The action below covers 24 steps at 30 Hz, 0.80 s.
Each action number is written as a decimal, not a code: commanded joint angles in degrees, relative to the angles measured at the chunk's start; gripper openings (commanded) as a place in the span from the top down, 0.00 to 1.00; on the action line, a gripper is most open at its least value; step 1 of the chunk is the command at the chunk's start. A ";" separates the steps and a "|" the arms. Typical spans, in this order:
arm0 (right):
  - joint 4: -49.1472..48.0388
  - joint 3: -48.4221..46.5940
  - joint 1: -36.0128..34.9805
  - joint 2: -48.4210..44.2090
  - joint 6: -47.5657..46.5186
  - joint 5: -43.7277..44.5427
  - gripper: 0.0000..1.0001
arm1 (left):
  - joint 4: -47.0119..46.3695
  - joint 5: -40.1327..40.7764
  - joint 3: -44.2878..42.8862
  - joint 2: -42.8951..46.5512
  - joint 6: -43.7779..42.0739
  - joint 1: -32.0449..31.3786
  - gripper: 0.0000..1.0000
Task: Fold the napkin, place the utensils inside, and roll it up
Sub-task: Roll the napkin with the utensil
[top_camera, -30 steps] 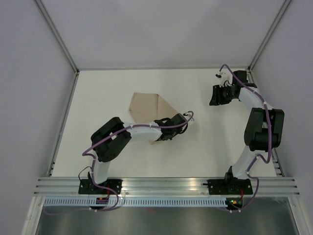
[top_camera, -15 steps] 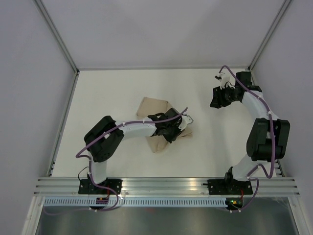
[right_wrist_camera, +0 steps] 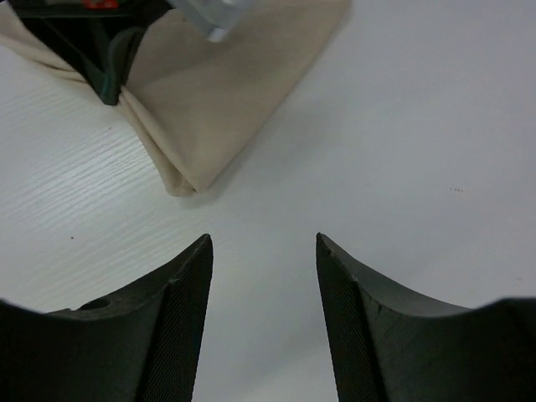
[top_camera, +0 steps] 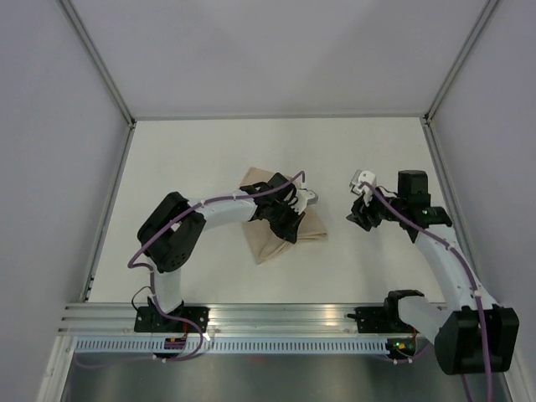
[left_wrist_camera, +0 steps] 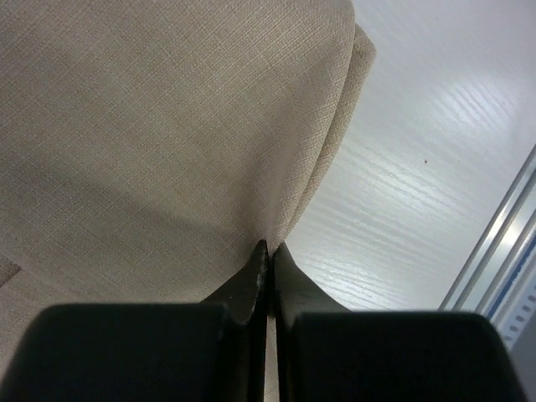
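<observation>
A folded, bunched tan napkin [top_camera: 272, 244] lies near the middle of the white table [top_camera: 184, 167], one edge pinched between the closed left fingers [left_wrist_camera: 249, 289]. Just to its right, the right fingers [right_wrist_camera: 180, 289] hang parted and empty above bare table.

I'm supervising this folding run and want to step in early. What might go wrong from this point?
The left claw is shut on a thin pinch of the napkin; a pull could slip it free or drag the stacked layers askew. The right claw, open over the table, faces the napkin's corner near the left claw, so advancing may bump it.
</observation>
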State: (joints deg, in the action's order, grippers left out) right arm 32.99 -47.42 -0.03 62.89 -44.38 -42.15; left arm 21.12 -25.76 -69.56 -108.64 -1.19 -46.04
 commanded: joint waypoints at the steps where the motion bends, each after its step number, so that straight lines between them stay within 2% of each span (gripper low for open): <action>1: -12.49 8.29 -7.14 -6.54 -2.56 1.09 0.41 | 1.28 -6.76 -1.71 -1.22 2.25 0.78 0.98; 4: -18.22 11.99 -14.08 -8.23 -1.50 6.10 0.41 | 2.34 -9.39 -2.94 -2.54 2.07 2.00 0.98; 9: -23.49 13.49 -23.67 -2.87 -1.15 11.73 0.42 | 3.66 -12.12 -4.44 -4.65 1.90 3.41 0.98; 18: -35.27 21.48 -39.05 -1.64 -1.76 22.27 0.40 | 4.63 -16.16 -5.94 -6.67 2.16 5.00 0.98; 24: -41.86 25.35 -45.40 0.82 -2.29 27.38 0.40 | 5.15 -17.57 -6.38 -7.37 1.98 5.35 0.98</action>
State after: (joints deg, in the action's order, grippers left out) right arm -1.13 -23.55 -43.33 62.87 -45.28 -18.68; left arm 25.23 -39.99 -73.60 -114.89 -0.84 -41.04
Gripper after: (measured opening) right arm 0.600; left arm 0.032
